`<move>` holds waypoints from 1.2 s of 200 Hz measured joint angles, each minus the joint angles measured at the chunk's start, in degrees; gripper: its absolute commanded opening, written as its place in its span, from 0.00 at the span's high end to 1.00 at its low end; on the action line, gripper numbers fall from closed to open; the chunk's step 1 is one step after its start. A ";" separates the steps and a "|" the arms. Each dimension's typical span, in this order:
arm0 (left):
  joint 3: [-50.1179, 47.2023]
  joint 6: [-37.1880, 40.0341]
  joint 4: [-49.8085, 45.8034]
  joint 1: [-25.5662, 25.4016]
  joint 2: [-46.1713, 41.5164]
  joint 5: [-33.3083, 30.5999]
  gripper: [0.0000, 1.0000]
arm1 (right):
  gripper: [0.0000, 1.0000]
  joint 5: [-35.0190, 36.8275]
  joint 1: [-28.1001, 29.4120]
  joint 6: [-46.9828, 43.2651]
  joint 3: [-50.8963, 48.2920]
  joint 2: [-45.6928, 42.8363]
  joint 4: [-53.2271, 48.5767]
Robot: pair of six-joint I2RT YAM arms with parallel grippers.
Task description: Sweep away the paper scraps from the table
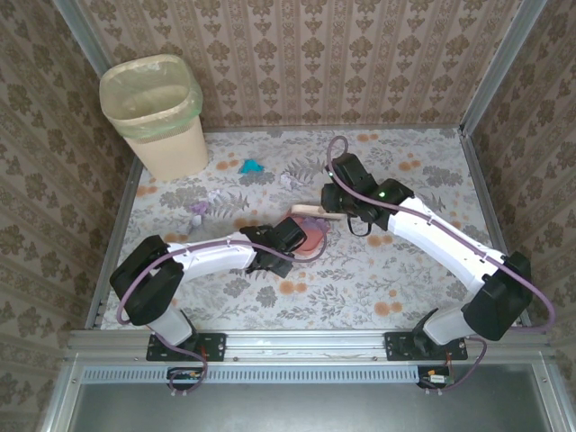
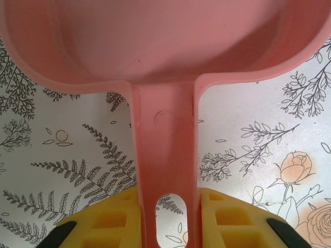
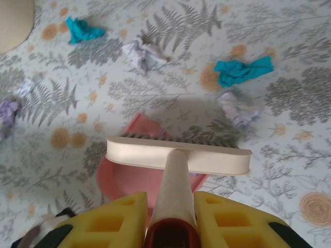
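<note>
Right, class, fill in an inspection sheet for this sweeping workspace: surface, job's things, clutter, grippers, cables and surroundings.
Surface: table, floral cloth, flat.
Job's things: paper scraps, teal, lilac and white, scattered beyond the brush; a lilac one seen in the pink dustpan.
Clutter: nothing seen.
Grippers: left gripper shut on the dustpan handle; right gripper shut on the brush handle.
Cables: purple cables run along both arms.
Surroundings: lined waste bin in the far left corner; patterned walls.

the table (image 1: pixel 360 288) carries scattered paper scraps (image 1: pixel 251 166) and a lined bin (image 1: pixel 162 117) at its far-left corner.
</note>
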 measured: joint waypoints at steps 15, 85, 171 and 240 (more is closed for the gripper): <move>-0.04 0.00 0.26 -0.02 0.00 -0.46 1.00 | 1.00 -1.92 1.01 -0.31 0.96 0.17 -0.83; -1.31 0.02 1.40 -1.11 -0.50 -1.03 1.00 | 1.00 -4.13 1.66 1.62 -1.14 -5.14 -0.52; -2.12 0.50 1.27 -2.16 -2.75 -0.35 1.00 | 1.00 8.76 -3.56 3.98 -11.23 -22.12 4.35; 0.39 0.63 0.35 -2.16 0.31 0.76 1.00 | 1.00 16.72 -7.85 -1.88 -14.47 -17.68 8.33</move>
